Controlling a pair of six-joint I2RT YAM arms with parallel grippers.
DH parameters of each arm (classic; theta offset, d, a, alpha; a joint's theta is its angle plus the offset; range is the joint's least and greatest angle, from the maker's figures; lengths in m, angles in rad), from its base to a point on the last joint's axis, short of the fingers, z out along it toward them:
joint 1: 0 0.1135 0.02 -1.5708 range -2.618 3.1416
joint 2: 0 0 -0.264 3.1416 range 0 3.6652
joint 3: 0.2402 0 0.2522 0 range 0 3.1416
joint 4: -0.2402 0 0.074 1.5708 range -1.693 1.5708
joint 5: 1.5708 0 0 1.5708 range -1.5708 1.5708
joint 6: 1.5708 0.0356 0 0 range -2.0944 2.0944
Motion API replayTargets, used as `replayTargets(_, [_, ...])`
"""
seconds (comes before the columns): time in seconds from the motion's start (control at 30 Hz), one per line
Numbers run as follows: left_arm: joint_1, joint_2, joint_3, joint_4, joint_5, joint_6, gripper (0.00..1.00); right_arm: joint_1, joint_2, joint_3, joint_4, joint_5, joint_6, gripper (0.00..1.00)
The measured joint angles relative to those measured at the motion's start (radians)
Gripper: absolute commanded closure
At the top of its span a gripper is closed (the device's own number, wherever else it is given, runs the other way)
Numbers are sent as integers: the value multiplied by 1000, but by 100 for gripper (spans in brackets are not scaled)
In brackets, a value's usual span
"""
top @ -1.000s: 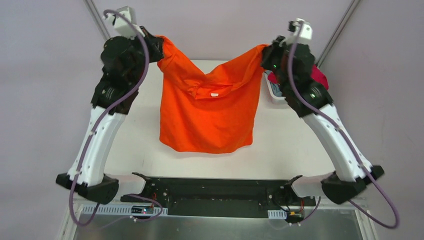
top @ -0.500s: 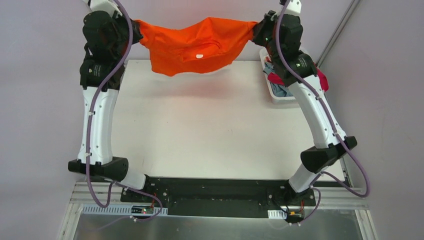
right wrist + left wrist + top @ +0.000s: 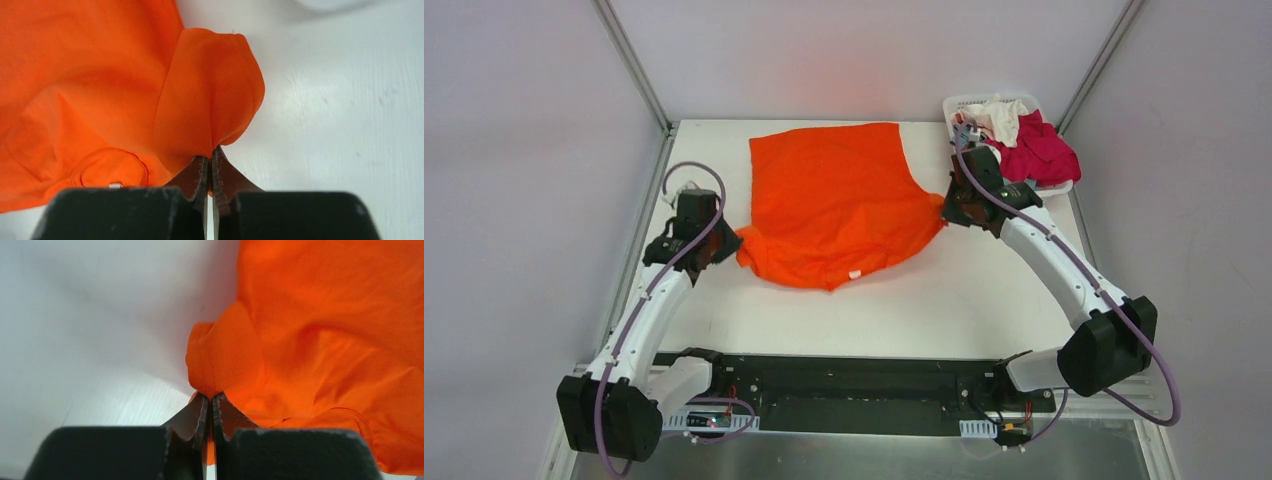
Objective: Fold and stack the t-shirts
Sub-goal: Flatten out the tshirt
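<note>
The bright orange t-shirt (image 3: 834, 200) is being laid on the white table, hem toward the back, collar with a small white tag toward the front. My left gripper (image 3: 729, 243) is shut on its left shoulder corner (image 3: 220, 365) some way above the table. My right gripper (image 3: 946, 205) is shut on its right shoulder corner (image 3: 210, 115), also some way over the table. The collar loop (image 3: 107, 167) shows in the right wrist view. A crimson-magenta shirt (image 3: 1039, 150) and a cream shirt (image 3: 999, 115) sit in the basket.
A white slotted basket (image 3: 969, 103) stands at the back right corner, close behind my right arm. Metal frame posts rise at the back corners. The table's front strip (image 3: 874, 320) lies between the shirt and the arm bases.
Both grippers have come down and forward from high at the back, bringing the orange shirt from hanging in the air to being laid on the table.
</note>
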Motion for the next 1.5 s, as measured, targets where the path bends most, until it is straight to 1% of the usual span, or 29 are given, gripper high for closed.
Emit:
replayTargets(0.03, [0,-2,-70,-6,24,-40,100,-9,-3,-40,-27,2,18,100])
replayTargets(0.1, [0,6,-159,-18,62,-91,100,-24,-8,-100,-67,13,52,100])
replayTargets(0.13, [-1,10,-198,-22,84,-114,96,-28,-10,-120,-80,18,66,98])
replayTargets(0.17, [-1,11,-230,-24,104,-132,90,-33,-14,-147,-93,27,82,93])
replayTargets(0.2, [-2,11,-262,-28,119,-153,82,-35,-18,-171,-112,36,98,86])
replayTargets(0.27, [-2,10,-294,-34,139,-172,65,-37,-19,-194,-138,57,120,63])
replayTargets(0.3, [-2,9,-307,-39,145,-180,52,-37,-19,-203,-150,70,138,57])
replayTargets(0.33, [-2,3,-316,-51,147,-188,40,-37,-19,-210,-168,95,154,48])
replayTargets(0.37, [-2,-8,-322,-69,146,-194,31,-37,-19,-214,-188,121,170,35])
replayTargets(0.4, [-3,-28,-322,-88,144,-197,13,-37,-19,-214,-211,151,188,25])
replayTargets(0.43, [-3,-58,-322,-106,138,-202,3,-37,-19,-214,-233,186,209,15])
replayTargets(0.47, [-6,-94,-321,-129,128,-204,1,-37,-19,-214,-258,226,231,7])
replayTargets(0.5, [-8,-131,-317,-154,110,-211,1,-37,-19,-214,-288,267,260,2])
replayTargets(0.6, [-9,-229,-269,-245,60,-220,1,-37,-31,-214,-369,363,323,1])
replayTargets(0.7, [-9,-292,-169,-307,12,-221,1,-22,-98,-214,-421,413,352,1])
replayTargets(0.77, [-9,-299,-100,-315,2,-220,1,6,-167,-214,-411,388,337,1])
replayTargets(0.87, [-23,-256,-29,-299,9,-212,1,54,-283,-245,-314,250,288,1])
replayTargets(0.93, [-48,-188,-6,-249,38,-197,1,72,-339,-290,-224,127,254,1])
replayTargets(1.0, [-95,-67,14,-174,77,-173,1,76,-351,-331,-146,33,239,1])
replayTargets(1.03, [-115,-12,27,-149,94,-161,1,77,-338,-348,-105,-6,235,1])
replayTargets(1.13, [-182,237,108,-69,146,-108,1,87,-258,-388,-5,-71,236,1])
replayTargets(1.2, [-206,388,173,-21,196,-76,1,93,-188,-406,37,-83,245,1])
replayTargets(1.3, [-221,566,248,47,253,-34,1,97,-101,-426,69,-65,260,1])
replayTargets(1.4, [-222,670,269,89,272,-12,1,97,-26,-436,98,-38,274,1])
replayTargets(1.5, [-222,737,269,108,289,-2,1,96,68,-435,139,-20,279,1])
